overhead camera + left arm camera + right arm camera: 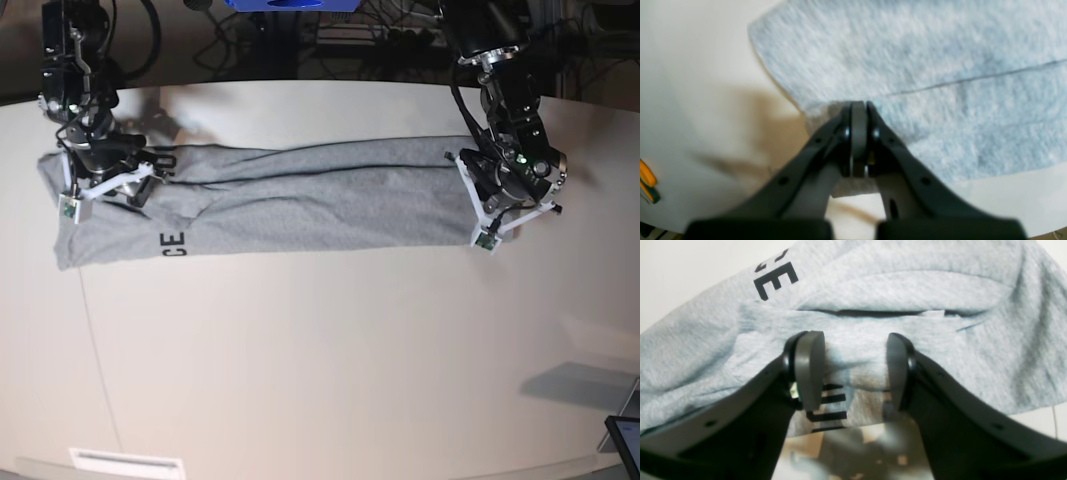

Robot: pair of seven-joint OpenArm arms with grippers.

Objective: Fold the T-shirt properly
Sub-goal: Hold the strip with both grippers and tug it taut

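the t-shirt (300, 200) stretches from 9 to 3 o'clock across the far worktop (330, 370), an arm at each end; everything toward 6 o'clock lies open.

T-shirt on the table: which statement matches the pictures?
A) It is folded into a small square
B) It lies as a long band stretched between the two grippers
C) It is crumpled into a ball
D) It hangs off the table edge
B: the T-shirt spans from the right gripper to the left gripper.
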